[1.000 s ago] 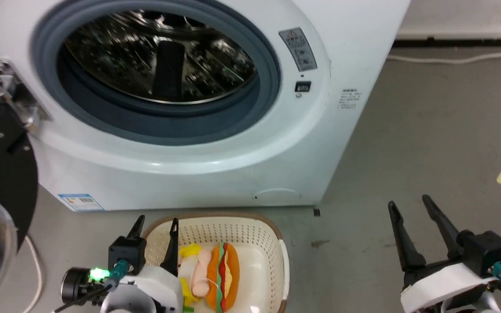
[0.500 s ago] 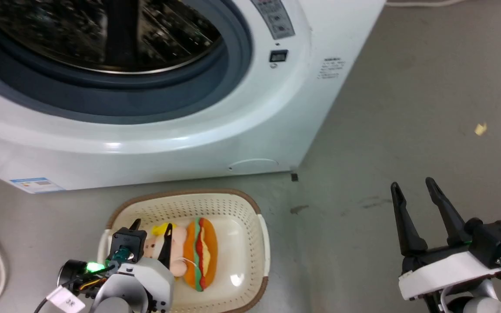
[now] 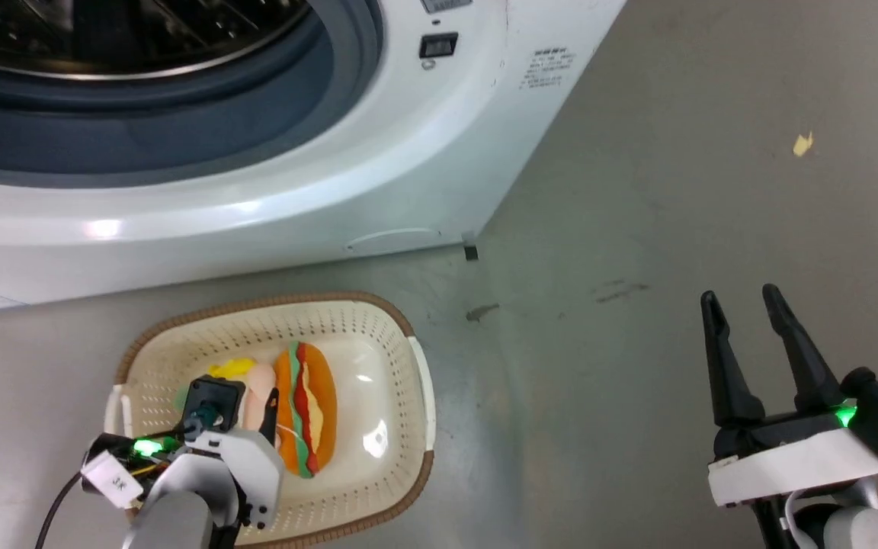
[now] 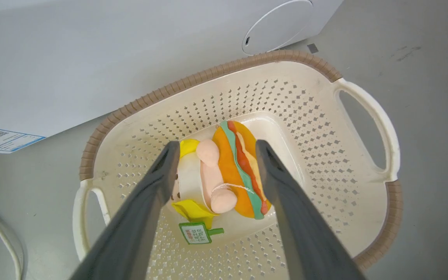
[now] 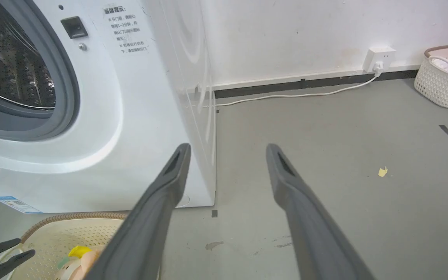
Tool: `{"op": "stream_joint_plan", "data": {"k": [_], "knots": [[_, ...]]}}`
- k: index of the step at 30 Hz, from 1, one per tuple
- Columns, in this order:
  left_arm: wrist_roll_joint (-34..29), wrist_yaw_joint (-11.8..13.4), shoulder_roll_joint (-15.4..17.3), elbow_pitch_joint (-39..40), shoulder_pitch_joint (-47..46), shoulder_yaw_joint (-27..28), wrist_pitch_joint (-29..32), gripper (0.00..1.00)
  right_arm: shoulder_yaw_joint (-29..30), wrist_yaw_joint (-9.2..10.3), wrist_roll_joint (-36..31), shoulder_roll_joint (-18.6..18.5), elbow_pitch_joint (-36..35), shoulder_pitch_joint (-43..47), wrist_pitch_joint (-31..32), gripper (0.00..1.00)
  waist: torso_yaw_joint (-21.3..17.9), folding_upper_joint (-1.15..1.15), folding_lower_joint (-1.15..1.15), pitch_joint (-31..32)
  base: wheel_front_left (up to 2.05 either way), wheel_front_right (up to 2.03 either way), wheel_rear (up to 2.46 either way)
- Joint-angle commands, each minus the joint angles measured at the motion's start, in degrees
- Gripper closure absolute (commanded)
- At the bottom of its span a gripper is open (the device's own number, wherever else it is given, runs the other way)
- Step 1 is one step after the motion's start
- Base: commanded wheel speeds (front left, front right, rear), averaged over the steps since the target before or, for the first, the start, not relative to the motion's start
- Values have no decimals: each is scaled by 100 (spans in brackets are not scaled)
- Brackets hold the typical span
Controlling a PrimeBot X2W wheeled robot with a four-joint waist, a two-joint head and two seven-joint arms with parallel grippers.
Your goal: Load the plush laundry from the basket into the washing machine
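- The large white front-loading washing machine (image 3: 347, 175) stands with its round mouth uncovered. A grey rubber gasket (image 3: 180, 130) rings its shiny perforated steel drum (image 5: 10, 66).
- On the grey floor (image 3: 675, 191), just in front of the machine, sits the small cream perforated plastic basket (image 3: 378, 358) with a brown woven-look rim and 2 white side handles.
- The plush laundry (image 4: 231, 171) lies on the basket's bottom: an orange hot dog plush with green, red and yellow layers, touching a pale pink figure with yellow parts. A green tag (image 4: 196, 234) lies beside them.
- The left gripper (image 4: 216, 144) points down into the basket with its 2 dark fingers spread apart, 1 on each side of the plush bundle. Whether either finger touches the plush cannot be told.
- The right gripper (image 3: 739, 296) hangs over the floor, well apart from the basket, its fingers parted and holding nothing.
- A small yellow scrap (image 3: 802, 143) lies on the floor to the right of the machine.
- In the right wrist view, a white woven basket of clothes (image 5: 443, 83) stands by the far wall, near a white wall socket (image 5: 379, 58).
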State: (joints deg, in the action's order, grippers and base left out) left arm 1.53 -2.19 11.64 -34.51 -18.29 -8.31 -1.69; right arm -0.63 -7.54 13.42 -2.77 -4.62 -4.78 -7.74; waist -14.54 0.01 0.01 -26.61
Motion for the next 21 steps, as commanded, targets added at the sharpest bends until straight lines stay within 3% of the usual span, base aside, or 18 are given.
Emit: {"op": "stream_joint_plan", "data": {"k": [1,8,12,21], "knots": [[-19,-16,66,-203,-213,-50,24,0,9,3,103,-6,-68,-134,-70,0,-88,-1,-1,-187,0,0,0],[-44,-68,189,-680,-564,-212,207,0,-61,3,267,-6,-122,-190,-141,0,-200,-1,-1,-514,0,0,0],[-149,64,298,-1009,-927,-394,314,0,-95,3,392,-7,-150,-237,-201,0,-284,-1,-1,-797,0,0,0],[-54,110,368,-1589,-1481,-492,633,0,-56,4,585,-7,-197,-281,-297,0,-429,-1,-1,-1194,0,0,0]]}}
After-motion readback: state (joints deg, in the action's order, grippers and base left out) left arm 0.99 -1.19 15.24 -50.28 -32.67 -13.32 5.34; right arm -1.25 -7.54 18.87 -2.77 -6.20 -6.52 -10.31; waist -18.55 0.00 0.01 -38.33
